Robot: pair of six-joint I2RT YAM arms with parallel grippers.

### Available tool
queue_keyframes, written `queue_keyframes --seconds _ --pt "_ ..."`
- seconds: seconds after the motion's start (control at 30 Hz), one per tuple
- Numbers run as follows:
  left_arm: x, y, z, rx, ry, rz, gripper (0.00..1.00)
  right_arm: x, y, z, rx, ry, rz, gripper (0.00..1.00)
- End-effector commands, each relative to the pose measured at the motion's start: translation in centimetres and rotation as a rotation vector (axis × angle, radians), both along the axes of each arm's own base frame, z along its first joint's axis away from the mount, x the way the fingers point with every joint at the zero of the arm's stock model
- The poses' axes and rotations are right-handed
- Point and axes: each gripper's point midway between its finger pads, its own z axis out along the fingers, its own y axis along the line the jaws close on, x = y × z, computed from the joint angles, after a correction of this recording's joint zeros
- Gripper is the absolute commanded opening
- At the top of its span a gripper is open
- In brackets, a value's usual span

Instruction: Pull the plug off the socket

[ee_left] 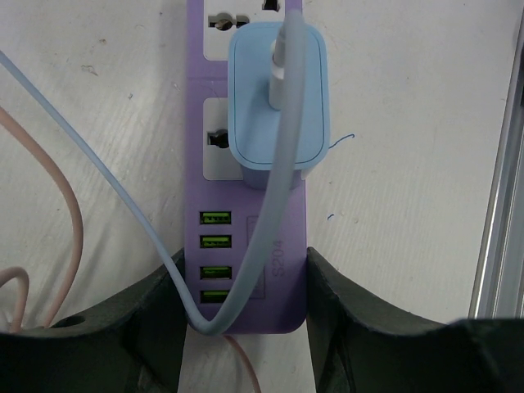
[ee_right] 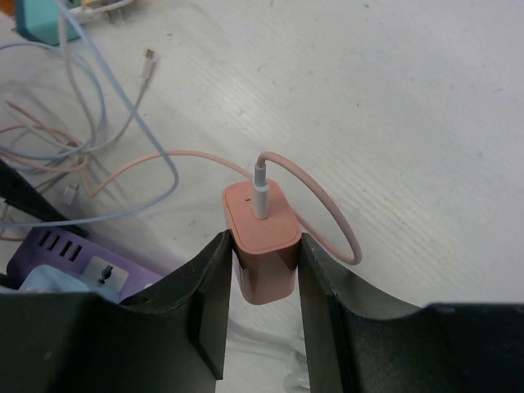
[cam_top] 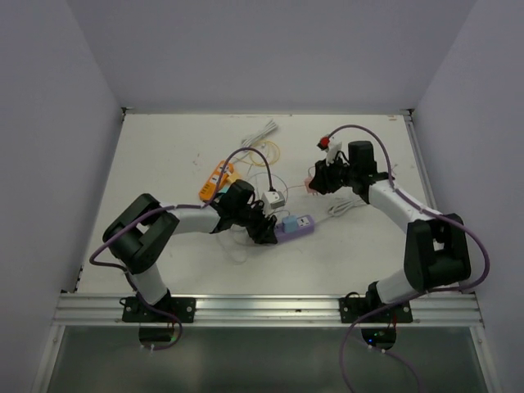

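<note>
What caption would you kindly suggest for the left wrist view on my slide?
Left gripper clamps the purple power strip; the blue plug sits in its socket.

One purple power strip (ee_left: 286, 278), four green USB ports (ee_left: 215, 218), one blue adapter (ee_left: 278, 106), one pink adapter (ee_right: 260, 233) and one yellow adapter (cam_top: 273, 197) were counted.

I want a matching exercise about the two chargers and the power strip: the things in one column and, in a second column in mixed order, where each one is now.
Things:
1. blue charger
2. pink charger
3. purple power strip

Places:
A. gripped by the right end effector
B. gripped by the left end effector
C. plugged into the purple power strip

Pairs: 1-C, 2-A, 3-B.
</note>
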Motion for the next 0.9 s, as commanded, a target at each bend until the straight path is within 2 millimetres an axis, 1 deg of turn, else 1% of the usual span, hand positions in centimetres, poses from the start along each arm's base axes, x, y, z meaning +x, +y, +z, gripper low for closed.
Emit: queue_keyframes --seconds 0.0,0.03,0.07,0.1,0.2,0.23,0.27,0.33,0.37,0.43,0.47,0.53,0.57,0.6,0.7,0.73,0.77,0.8,0.83,0.87 --pt "-2.0 2.1 -2.4 0.099 0.084 0.028 0.00 1.1 -1.8 -0.8 -0.043 0.120 -0.180 0.17" --pt "-1.9 2.2 -2.3 0.098 0.078 0.030 0.00 1.0 -1.9 -1.1 -0.050 0.144 -0.192 0.19" --pt "-1.9 2.2 -2.3 0.099 0.078 0.032 0.00 0.9 -1.9 -1.7 -0.048 0.175 -0.202 0.23" --pt "-1.9 2.2 -2.2 0.097 0.074 0.033 0.00 1.2 -2.1 -1.7 -0.051 0.181 -0.219 0.26" --pt "-1.9 2.3 -2.2 0.095 0.073 0.033 0.00 1.0 -2.1 -2.8 -0.063 0.242 -0.235 0.35" --pt "-1.9 2.3 -2.1 0.096 0.070 0.035 0.00 1.0 -2.0 -2.8 -0.063 0.250 -0.234 0.37" --pt "-1.8 2.2 -2.0 0.094 0.068 0.038 0.00 1.0 -2.2 -3.0 -0.060 0.260 -0.242 0.42" --pt "-1.8 2.3 -1.9 0.093 0.065 0.039 0.00 1.0 -2.2 -3.0 -0.063 0.253 -0.248 0.50" --pt "-1.7 2.3 -2.0 0.095 0.064 0.043 0.00 1.0 -2.2 -3.0 -0.064 0.253 -0.249 0.57" --pt "-1.7 2.4 -2.0 0.097 0.063 0.049 0.00 0.9 -2.6 -3.1 -0.082 0.257 -0.266 0.64" --pt "-1.6 2.4 -2.0 0.099 0.059 0.052 0.00 0.9 -2.7 -3.1 -0.087 0.254 -0.267 0.69" --pt "-1.6 2.4 -2.0 0.099 0.058 0.053 0.00 0.9 -3.0 -2.5 -0.095 0.232 -0.279 0.74" --pt "-1.6 2.5 -2.1 0.102 0.060 0.059 0.00 0.8 -3.1 -2.4 -0.097 0.226 -0.279 0.76" --pt "-1.6 2.4 -2.0 0.101 0.057 0.057 0.00 0.8 -3.1 -1.2 -0.082 0.187 -0.277 0.77" --pt "-1.6 2.4 -2.0 0.100 0.058 0.057 0.00 -0.1 -2.5 -0.1 -0.047 0.140 -0.236 0.77" --pt "-1.6 2.4 -2.0 0.099 0.058 0.056 0.00 -0.7 -1.9 1.1 -0.014 0.106 -0.198 0.77" --pt "-1.5 2.4 -2.0 0.099 0.057 0.057 0.00 -1.6 -1.5 0.7 -0.004 0.109 -0.175 0.77" --pt "-1.6 2.4 -2.0 0.099 0.057 0.058 0.00 -1.8 -0.8 1.3 0.021 0.072 -0.143 0.77" --pt "-1.5 2.4 -2.0 0.100 0.054 0.058 0.00 -3.0 0.0 1.3 0.048 0.065 -0.091 0.77" --pt "-1.4 2.4 -2.0 0.100 0.050 0.059 0.00 -3.5 0.8 1.5 0.069 0.054 -0.054 0.77"
